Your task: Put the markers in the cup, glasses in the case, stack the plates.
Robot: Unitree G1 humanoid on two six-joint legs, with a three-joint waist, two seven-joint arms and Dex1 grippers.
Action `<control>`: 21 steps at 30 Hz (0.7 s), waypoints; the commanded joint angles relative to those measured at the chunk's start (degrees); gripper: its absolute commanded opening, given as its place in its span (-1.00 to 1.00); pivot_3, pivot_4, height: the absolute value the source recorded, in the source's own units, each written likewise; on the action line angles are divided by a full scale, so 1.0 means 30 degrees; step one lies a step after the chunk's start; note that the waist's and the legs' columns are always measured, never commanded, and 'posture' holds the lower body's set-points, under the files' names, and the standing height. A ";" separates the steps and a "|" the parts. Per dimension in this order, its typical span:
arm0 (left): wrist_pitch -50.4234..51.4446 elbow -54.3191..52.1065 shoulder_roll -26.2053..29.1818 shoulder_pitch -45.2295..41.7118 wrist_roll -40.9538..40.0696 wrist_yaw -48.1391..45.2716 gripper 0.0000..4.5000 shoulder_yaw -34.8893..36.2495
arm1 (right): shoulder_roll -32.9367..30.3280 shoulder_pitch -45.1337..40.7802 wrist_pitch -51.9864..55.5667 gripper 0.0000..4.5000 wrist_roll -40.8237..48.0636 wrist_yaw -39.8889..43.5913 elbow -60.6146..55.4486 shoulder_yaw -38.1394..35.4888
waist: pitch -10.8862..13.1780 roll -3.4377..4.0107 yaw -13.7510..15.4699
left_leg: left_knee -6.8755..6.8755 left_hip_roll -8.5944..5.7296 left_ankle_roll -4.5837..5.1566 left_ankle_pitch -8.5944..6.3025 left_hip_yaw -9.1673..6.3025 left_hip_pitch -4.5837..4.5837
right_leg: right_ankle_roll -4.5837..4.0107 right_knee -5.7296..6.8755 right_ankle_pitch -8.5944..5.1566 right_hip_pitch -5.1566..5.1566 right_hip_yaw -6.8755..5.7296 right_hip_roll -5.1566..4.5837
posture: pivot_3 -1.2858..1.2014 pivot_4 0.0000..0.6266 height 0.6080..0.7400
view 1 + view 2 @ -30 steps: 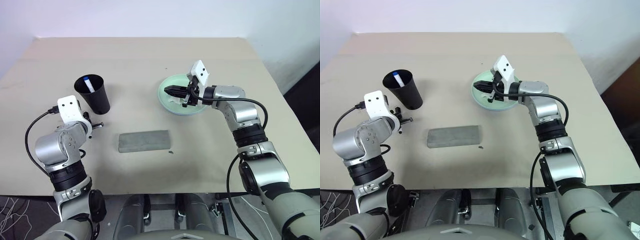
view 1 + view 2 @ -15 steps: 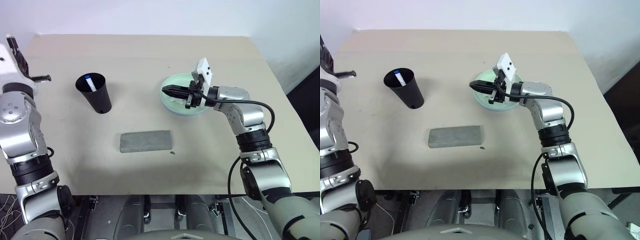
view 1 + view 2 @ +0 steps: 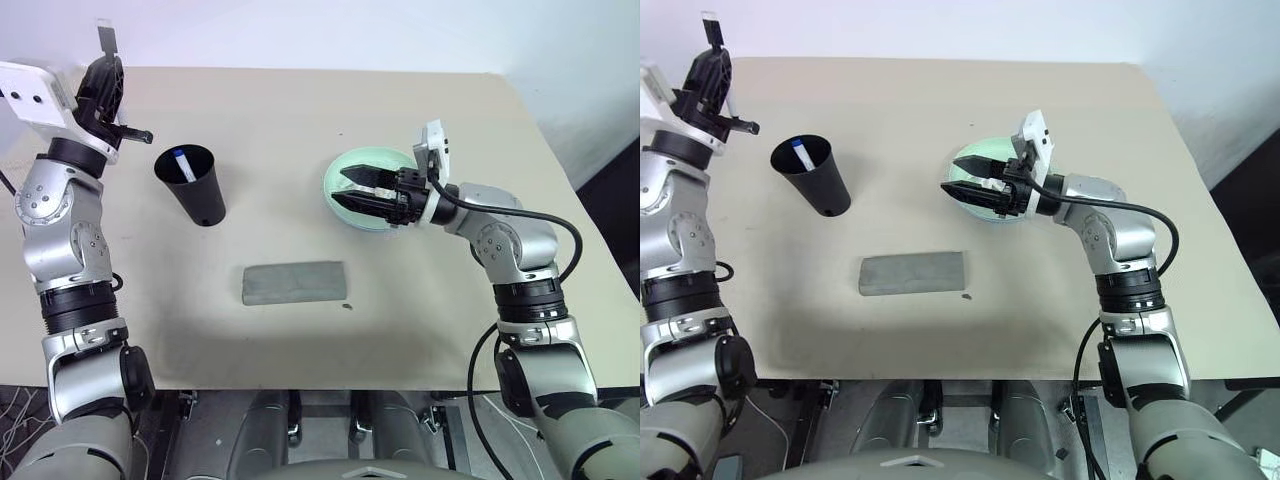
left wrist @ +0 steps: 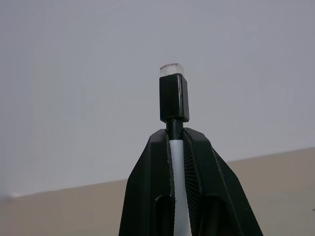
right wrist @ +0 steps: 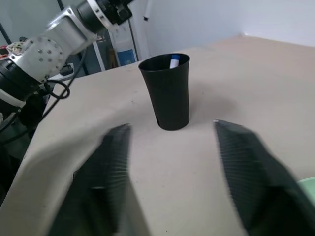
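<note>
Landmark: cup [image 3: 192,185], upright on table [image 3: 280,130], blue-capped marker [image 3: 181,166] standing inside. Left of cup and raised above table level: left gripper [image 3: 105,62], fingers clamped on black-capped marker [image 4: 174,105], cap end poking past fingertips. Below-right of cup, nearer table's front edge: grey case [image 3: 294,282], lid down. Right of cup: green plate [image 3: 345,170]; right gripper [image 3: 357,190] over it, jaws spread wide, nothing between them.

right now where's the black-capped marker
The black-capped marker is clamped in the left gripper, raised above the table's far left corner, just left of the cup.
</note>
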 commanded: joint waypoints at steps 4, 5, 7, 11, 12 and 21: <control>-0.1154 0.0721 -0.0350 -0.0282 -0.0760 -0.1313 -1.00 -0.0435 | -0.0841 0.0164 0.0153 0.99 0.0580 0.0003 -0.1479 -0.0630 | 0.0000 0.0000 0.0025 | 0.0029 0.0027 0.0003 -0.0003 -0.0007 -0.0002 | 0.0004 -0.0004 0.0005 0.0012 -0.0001 0.0038 | 0.03 -0.52 0.11; -0.1273 0.0915 -0.0390 -0.0287 -0.0737 -0.1377 -1.00 -0.0501 | -0.0940 0.0211 0.0163 0.99 0.0618 0.0068 -0.1513 -0.0626 | 0.0000 0.0000 0.0020 | 0.0033 0.0028 0.0004 -0.0003 -0.0007 -0.0001 | 0.0004 -0.0004 0.0006 0.0013 0.0000 0.0044 | 0.03 -0.52 0.11; -0.1462 0.1358 -0.0545 -0.0229 -0.0757 -0.1770 -1.00 -0.0775 | -0.0917 0.0043 -0.0096 0.99 0.0293 -0.0639 -0.1077 -0.0889 | 0.0000 0.0000 0.0020 | 0.0042 0.0031 0.0009 -0.0004 -0.0006 -0.0003 | 0.0002 -0.0004 0.0008 0.0014 0.0000 0.0045 | 0.03 -0.52 0.11; -0.1703 0.2035 -0.0715 -0.0143 -0.0576 -0.2016 -1.00 -0.1038 | -0.1037 0.0077 -0.0642 0.99 -0.0110 -0.1080 -0.0892 -0.0960 | 0.0000 0.0000 0.0025 | 0.0062 0.0035 0.0015 -0.0001 -0.0007 -0.0004 | 0.0000 -0.0004 0.0016 0.0023 0.0001 0.0057 | 0.03 -0.52 0.11; -0.1789 0.2169 -0.0735 -0.0051 -0.0529 -0.2105 -1.00 -0.1106 | -0.1030 0.0103 -0.0818 0.99 -0.0238 -0.1247 -0.0898 -0.0938 | 0.0000 0.0000 0.0020 | 0.0069 0.0038 0.0016 -0.0002 -0.0007 -0.0008 | -0.0001 -0.0004 0.0018 0.0022 0.0001 0.0059 | 0.03 -0.52 0.11; -0.2656 0.1766 -0.1158 0.1909 -0.0029 -0.2058 -1.00 -0.1662 | -0.0822 0.0064 -0.2247 0.99 -0.1423 -0.2645 -0.0124 -0.0818 | -0.0001 0.0000 0.0028 | 0.0089 0.0052 0.0016 -0.0009 -0.0008 -0.0007 | -0.0012 -0.0004 0.0027 0.0025 0.0003 0.0051 | 0.03 -0.52 0.11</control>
